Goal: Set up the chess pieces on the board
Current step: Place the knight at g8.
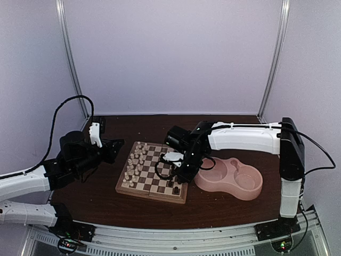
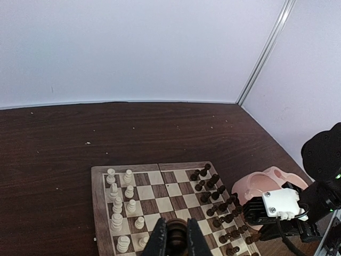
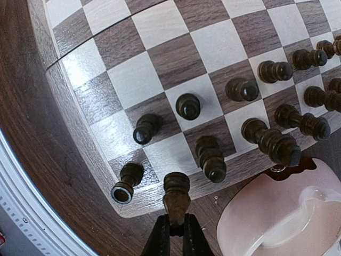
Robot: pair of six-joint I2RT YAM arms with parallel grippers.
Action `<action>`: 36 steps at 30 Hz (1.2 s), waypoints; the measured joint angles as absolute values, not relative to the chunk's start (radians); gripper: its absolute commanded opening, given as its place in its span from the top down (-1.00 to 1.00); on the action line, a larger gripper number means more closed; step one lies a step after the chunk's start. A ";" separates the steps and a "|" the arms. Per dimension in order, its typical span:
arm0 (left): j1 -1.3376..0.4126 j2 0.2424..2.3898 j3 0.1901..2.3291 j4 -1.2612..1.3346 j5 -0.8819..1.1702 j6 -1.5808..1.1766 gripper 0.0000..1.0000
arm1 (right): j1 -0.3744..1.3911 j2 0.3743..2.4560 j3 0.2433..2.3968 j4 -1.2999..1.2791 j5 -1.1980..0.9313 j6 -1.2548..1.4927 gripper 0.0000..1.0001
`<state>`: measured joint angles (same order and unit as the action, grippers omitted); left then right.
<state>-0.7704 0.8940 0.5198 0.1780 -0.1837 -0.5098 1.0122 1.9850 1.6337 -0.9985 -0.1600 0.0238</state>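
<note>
On the dark table (image 1: pixel 96 200), the board (image 1: pixel 153 184) lies between my two arms, with the pink double bowl (image 1: pixel 234 181) just beside its right edge. From the left wrist camera I see the cream pieces (image 2: pixel 116 220) standing in two rough files along the board's left side and the dark pieces (image 2: pixel 216 205) crowded in two files along the right side, nearest the bowl. The middle squares are bare. My right gripper (image 3: pixel 176 223) has its jaws pinched tight on the upper end of a dark brown piece (image 3: pixel 176 192). The piece's base points at the board's rim by the near right corner, close to the bowl. I cannot tell whether it touches the wood. Just beside it on the corner square is a dark piece with a ringed top (image 3: pixel 126 185), and more dark ones stand on the squares behind. My left gripper (image 2: pixel 176 228) hangs just off the board's left edge in the overhead view. Its jaws are drawn in narrow on what looks like a dark rounded piece (image 2: pixel 176 240), though the bottom of the frame cuts it off.
</note>
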 measured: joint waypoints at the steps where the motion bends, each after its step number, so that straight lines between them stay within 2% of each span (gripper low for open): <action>1: -0.770 0.894 0.520 0.178 -0.183 -0.510 1.00 | 1.012 1.986 1.635 -0.999 -0.160 0.024 0.86; 29: -0.770 0.894 0.520 0.177 -0.180 -0.510 1.00 | 1.015 2.044 1.666 -0.997 -0.185 0.023 0.77; 36: -0.770 0.894 0.520 0.177 -0.179 -0.510 0.99 | 1.015 2.050 1.668 -0.997 -0.184 0.020 0.44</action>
<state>-0.7704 0.8936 0.5198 0.1772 -0.1795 -0.5098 1.0153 2.0499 1.6676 -0.9974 -0.1837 0.0200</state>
